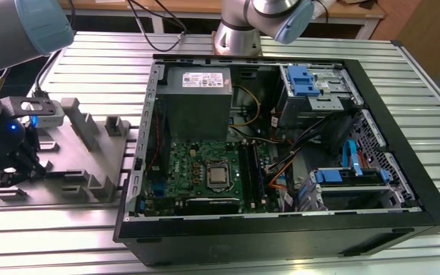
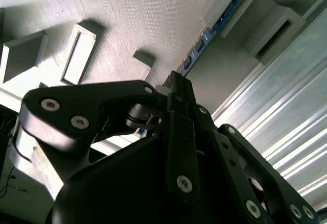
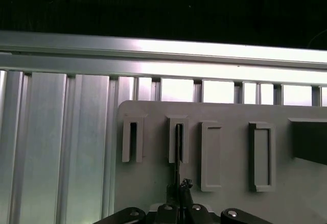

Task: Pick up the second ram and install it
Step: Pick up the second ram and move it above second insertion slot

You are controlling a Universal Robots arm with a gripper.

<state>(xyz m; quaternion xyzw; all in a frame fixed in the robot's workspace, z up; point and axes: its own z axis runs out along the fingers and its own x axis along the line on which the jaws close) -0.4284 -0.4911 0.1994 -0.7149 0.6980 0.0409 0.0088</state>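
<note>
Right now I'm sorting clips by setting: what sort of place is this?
Likely a robotics lab workbench for computer assembly: an open computer case lies on a slatted aluminium table, beside a grey moulded tray.

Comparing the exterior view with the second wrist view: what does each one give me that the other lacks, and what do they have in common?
Exterior view: the open computer case with its green motherboard, lying at the exterior view's right of the work area.
Second wrist view: the second ram, a blue-green strip standing on edge in raised slots, its near end meeting the gripper's tip.
Both: the grey tray and the gripper down over it.
</note>
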